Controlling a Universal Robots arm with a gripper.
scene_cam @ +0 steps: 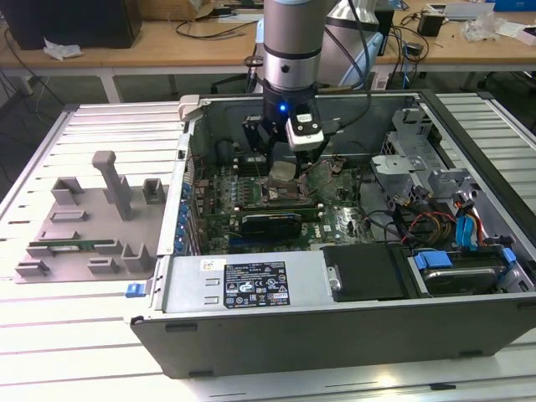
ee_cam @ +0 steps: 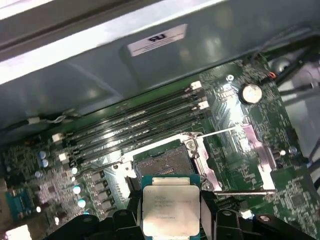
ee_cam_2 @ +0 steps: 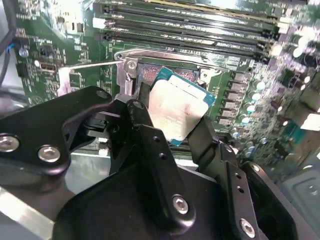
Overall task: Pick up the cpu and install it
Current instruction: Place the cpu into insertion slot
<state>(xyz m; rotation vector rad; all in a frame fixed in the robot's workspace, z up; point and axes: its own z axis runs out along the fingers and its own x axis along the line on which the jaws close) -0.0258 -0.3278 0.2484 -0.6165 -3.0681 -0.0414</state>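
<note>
1. Grips the cpu [ee_cam: 171, 212] [ee_cam_2: 177, 112] [scene_cam: 283, 170] by two opposite edges, with the silvery top facing up and the thin green rim visible around it in both wrist views
2. Does so with the gripper [ee_cam: 171, 220] [ee_cam_2: 172, 120] [scene_cam: 283, 165], its black fingers [ee_cam_2: 204, 137] about half open around the chip, one on each side, touching its edges
3. Hangs just above the open socket [ee_cam: 162, 162] [ee_cam_2: 150, 74] [scene_cam: 280, 194], clear of its bed and tilted against it in the second wrist view; not seated
4. Shows the socket's metal load frame [ee_cam: 257, 150] swung back flat to one side, with a thin lever wire [ee_cam: 240, 191] lying beside it
5. Borders on a row of long dark memory slots [ee_cam: 135, 125] [ee_cam_2: 190, 30] just beside the socket, with a round coin battery [ee_cam: 251, 92] near the swung-back frame
6. Sits over the green motherboard [scene_cam: 339, 222], on the floor of the open computer case [scene_cam: 335, 331]
7. Holds, in that same case: a black expansion card [scene_cam: 270, 224] just beside the socket, a labelled metal power supply [scene_cam: 243, 283] along the near wall, a black cover [scene_cam: 368, 272] next to it, a grey drive cage [scene_cam: 410, 159] toward the exterior view's right, and red, blue and black cables [scene_cam: 435, 226] by a blue-handled drive [scene_cam: 452, 266]
8. Stands on a ribbed metal table [scene_cam: 33, 159]; on the exterior view's left, outside the case, carries a grey holder [scene_cam: 84, 209] with several pockets, and in one long pocket a narrow green memory stick [scene_cam: 60, 249]
</note>
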